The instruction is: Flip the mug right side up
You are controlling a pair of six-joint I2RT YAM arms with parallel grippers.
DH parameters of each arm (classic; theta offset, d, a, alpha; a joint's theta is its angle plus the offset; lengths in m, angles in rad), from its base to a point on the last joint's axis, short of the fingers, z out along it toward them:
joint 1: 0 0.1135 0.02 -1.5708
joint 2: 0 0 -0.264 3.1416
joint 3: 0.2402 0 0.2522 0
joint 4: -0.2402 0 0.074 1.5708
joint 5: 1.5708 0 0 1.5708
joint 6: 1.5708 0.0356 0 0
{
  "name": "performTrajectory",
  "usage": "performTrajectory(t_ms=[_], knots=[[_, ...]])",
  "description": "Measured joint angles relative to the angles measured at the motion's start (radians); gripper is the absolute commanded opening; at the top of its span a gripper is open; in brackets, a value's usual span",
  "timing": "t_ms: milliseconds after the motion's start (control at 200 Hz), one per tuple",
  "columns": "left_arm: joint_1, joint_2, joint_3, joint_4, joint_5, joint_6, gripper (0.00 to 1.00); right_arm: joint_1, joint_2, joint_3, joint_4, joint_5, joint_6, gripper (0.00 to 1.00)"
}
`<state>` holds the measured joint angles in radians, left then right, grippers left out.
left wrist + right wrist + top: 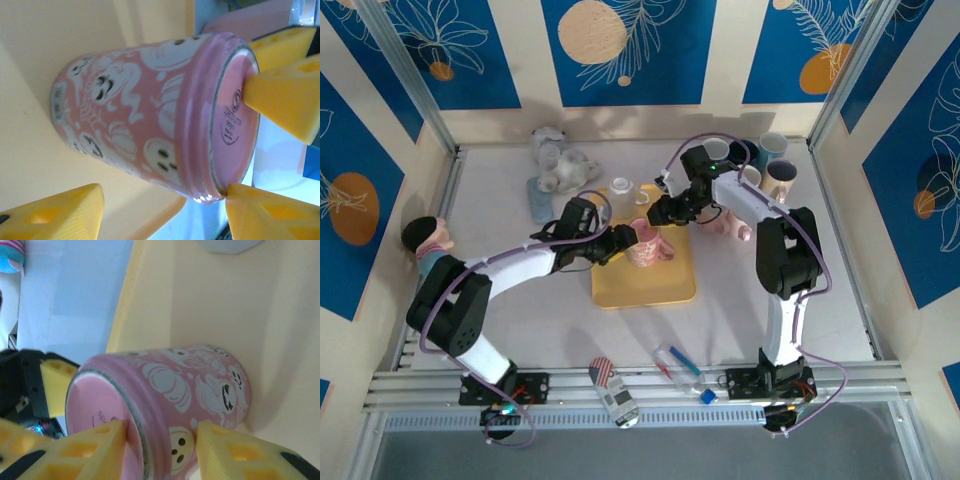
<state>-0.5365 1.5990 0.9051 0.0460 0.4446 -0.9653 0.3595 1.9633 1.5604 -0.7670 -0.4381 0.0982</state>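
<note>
1. Mug [648,245]: pink with a white ghost print. It is found on the 12 o'clock half of the tray [660,285], near the centre of the surface [520,300]. The stamped base is turned away from the tray and the rim is toward it, so the mug is not yet righted.
2. Progress: the approach is judged done. The flip and the setting down on the base are left.
3. Left tool [626,240], at the mug's 9 o'clock: the jaws are seen spread. One fingertip is at the base edge and the other is clear of the wall. Nothing is grasped.
4. Right tool [660,215], at the mug's 1 o'clock: one finger is laid over the base and the other against the outer wall. Whether it is clenched cannot be told.
5. Tray: one, yellow.
6. Outward, counted:
   - one upside-down pale mug at 12 o'clock
   - one plush toy [558,165] at 11
   - one doll [428,245] at 9
   - one can [613,392] at 6
   - cups [775,150] at 1 to 2, at least four, exact number not settled
</note>
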Motion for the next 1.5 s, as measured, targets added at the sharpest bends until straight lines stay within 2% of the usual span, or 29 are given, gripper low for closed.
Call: performTrajectory(t_ms=[330,455,560,665,785,900,1015,1165,1280,1501], knots=[[0.108,0.125,0.18,-0.085,0.014,0.094,0.65,0.003,-0.129,-0.133,0.02,0.019,0.102,0.41],[0.126,0.106,0.232,-0.161,-0.024,0.162,0.65,0.013,-0.204,-0.161,0.037,0.023,0.175,0.4],[0.114,0.024,0.237,-0.252,-0.075,0.242,0.64,0.006,-0.305,-0.172,0.062,0.039,0.241,0.37],[0.039,-0.082,0.24,-0.358,-0.169,0.316,0.62,-0.03,-0.417,-0.172,0.067,0.085,0.312,0.35],[-0.116,-0.147,0.256,-0.452,-0.295,0.335,0.58,-0.094,-0.516,-0.174,0.028,0.146,0.396,0.35],[-0.241,-0.117,0.298,-0.541,-0.408,0.311,0.59,-0.149,-0.591,-0.213,-0.021,0.18,0.451,0.35],[-0.323,-0.017,0.383,-0.632,-0.515,0.265,0.53,-0.189,-0.663,-0.281,-0.076,0.184,0.481,0.35],[-0.376,0.113,0.486,-0.709,-0.6,0.207,0.47,-0.243,-0.744,-0.353,-0.12,0.172,0.492,0.36],[-0.389,0.189,0.536,-0.748,-0.658,0.155,0.47,-0.279,-0.782,-0.386,-0.122,0.15,0.492,0.36],[-0.391,0.251,0.564,-0.769,-0.709,0.095,0.46,-0.335,-0.789,-0.417,-0.116,0.089,0.491,0.36]])
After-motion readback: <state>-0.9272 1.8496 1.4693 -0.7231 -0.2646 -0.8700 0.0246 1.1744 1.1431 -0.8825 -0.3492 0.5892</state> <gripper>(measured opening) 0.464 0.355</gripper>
